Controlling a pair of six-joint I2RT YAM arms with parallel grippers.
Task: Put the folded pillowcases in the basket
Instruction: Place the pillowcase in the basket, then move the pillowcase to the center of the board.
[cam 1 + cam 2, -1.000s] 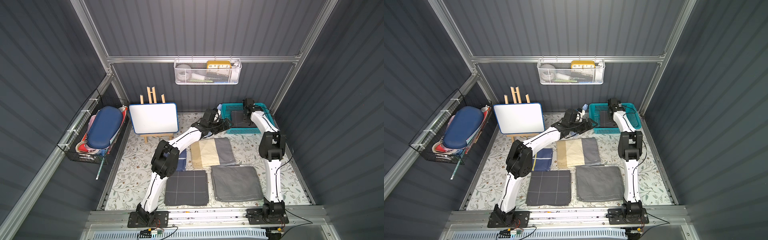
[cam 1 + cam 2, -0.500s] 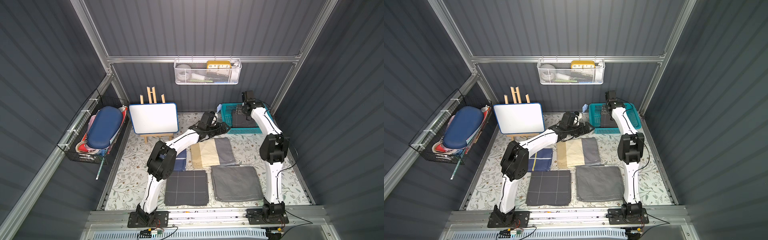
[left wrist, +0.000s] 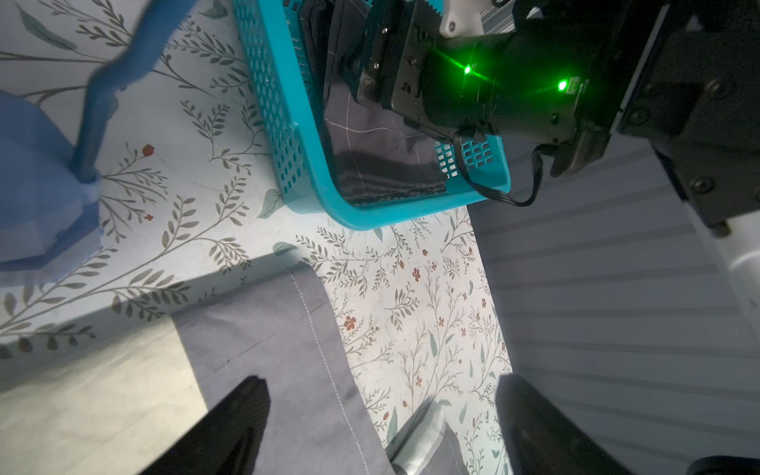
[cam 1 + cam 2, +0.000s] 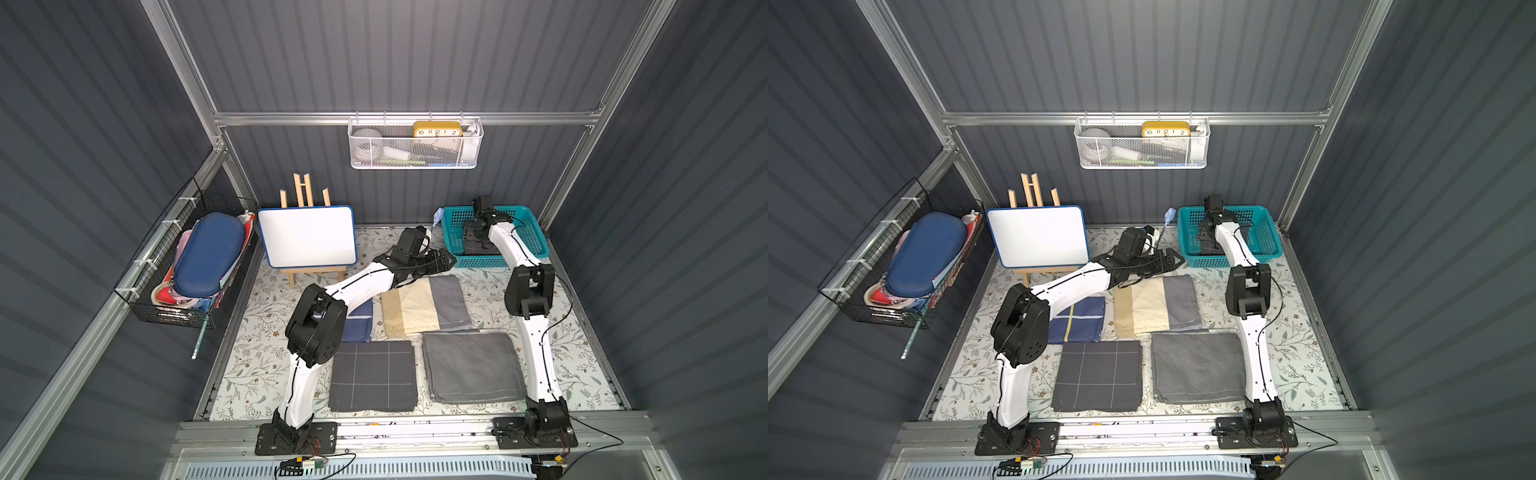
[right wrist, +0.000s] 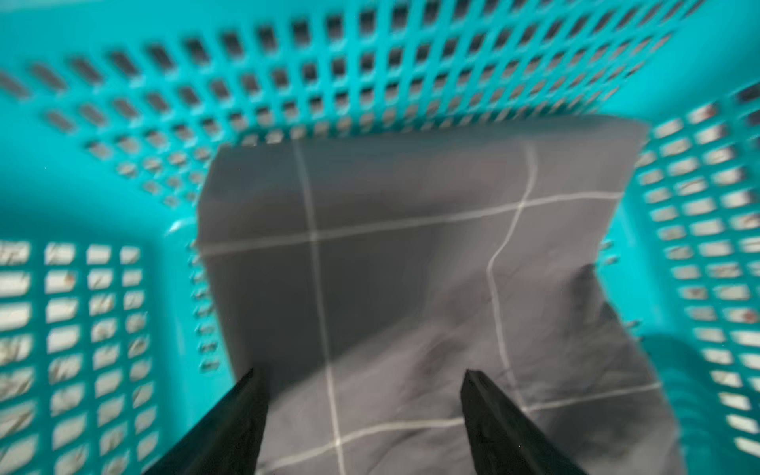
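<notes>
The right arm bends forward and down into the teal basket. Its jaws stand apart and empty just above the folded dark grey pillowcase with white grid lines, which lies inside the basket, rumpled on one side. The left arm stretches low across the bench, jaws apart over a beige-and-grey folded cloth near the basket. In the white mesh wall basket, a yellow clock shows 10, 11, 12, 1, 2.

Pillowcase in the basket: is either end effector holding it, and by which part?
Nothing is held. The right end effector stands open above the dark checked pillowcase lying in the basket; the left end effector is open and empty.
</notes>
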